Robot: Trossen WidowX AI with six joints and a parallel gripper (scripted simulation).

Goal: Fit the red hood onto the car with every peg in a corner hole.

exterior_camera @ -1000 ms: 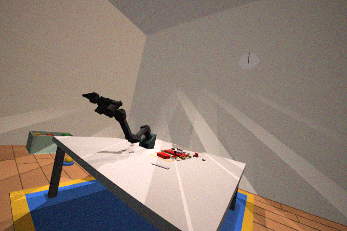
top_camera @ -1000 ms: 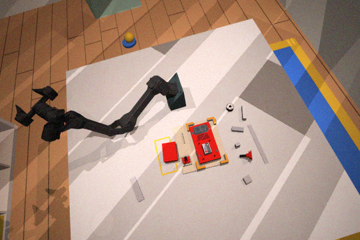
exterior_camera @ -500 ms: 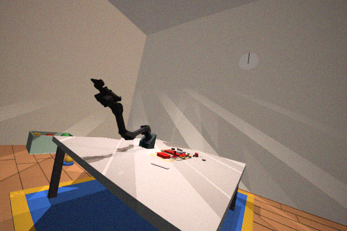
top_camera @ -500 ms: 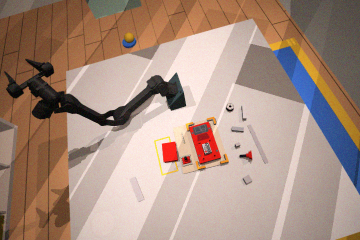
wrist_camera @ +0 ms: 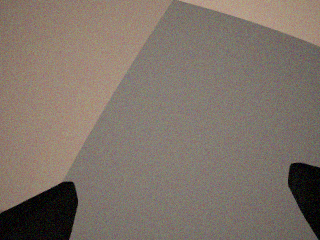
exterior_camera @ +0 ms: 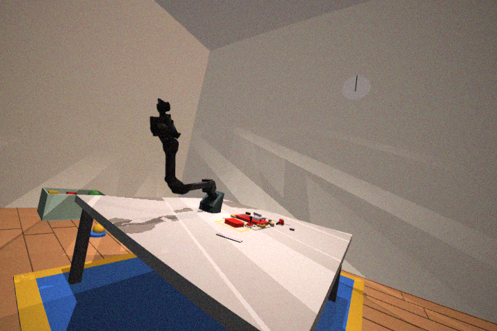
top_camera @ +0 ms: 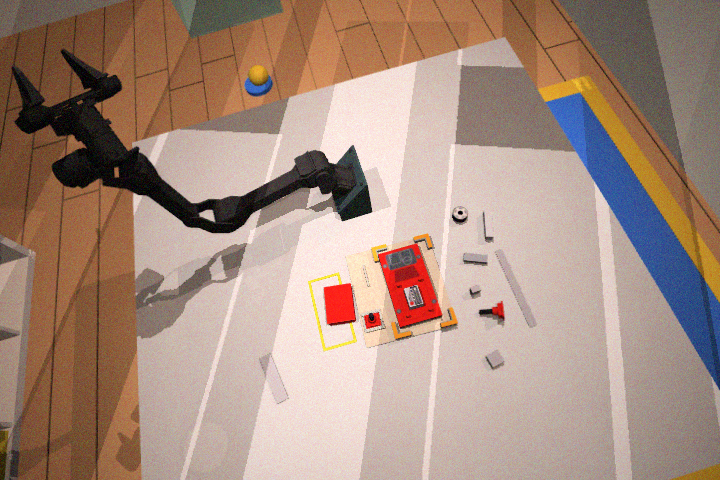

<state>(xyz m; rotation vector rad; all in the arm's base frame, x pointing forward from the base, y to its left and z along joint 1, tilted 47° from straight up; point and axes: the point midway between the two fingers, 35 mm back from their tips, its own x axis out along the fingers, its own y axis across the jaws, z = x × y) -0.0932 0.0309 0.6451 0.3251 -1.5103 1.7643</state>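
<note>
The hood (top_camera: 339, 304) (exterior_camera: 233, 222), a red block-like shell with its flat roof up, lies on the table partly inside a yellow outline (top_camera: 314, 305). The red chassis (top_camera: 427, 312) sits between orange corner brackets on a beige jig board (top_camera: 357, 272), right of the hood in the top view. The engine block (top_camera: 413, 296) is in its deck. The pegs are too small to make out clearly. My gripper (top_camera: 38, 59) (wrist_camera: 184, 185) is open and empty, raised high and far from the hood and chassis, its fingers pointing away from them. The wrist view shows only walls beyond the fingers.
A small red piece with a black knob (top_camera: 372, 319) stands on the board beside the hood. A wheel (top_camera: 459, 213), several grey blocks, a long strip (top_camera: 515, 288) and a red-and-black part (top_camera: 498, 310) lie beyond the chassis. Another strip (top_camera: 273, 378) lies nearer the table's left side.
</note>
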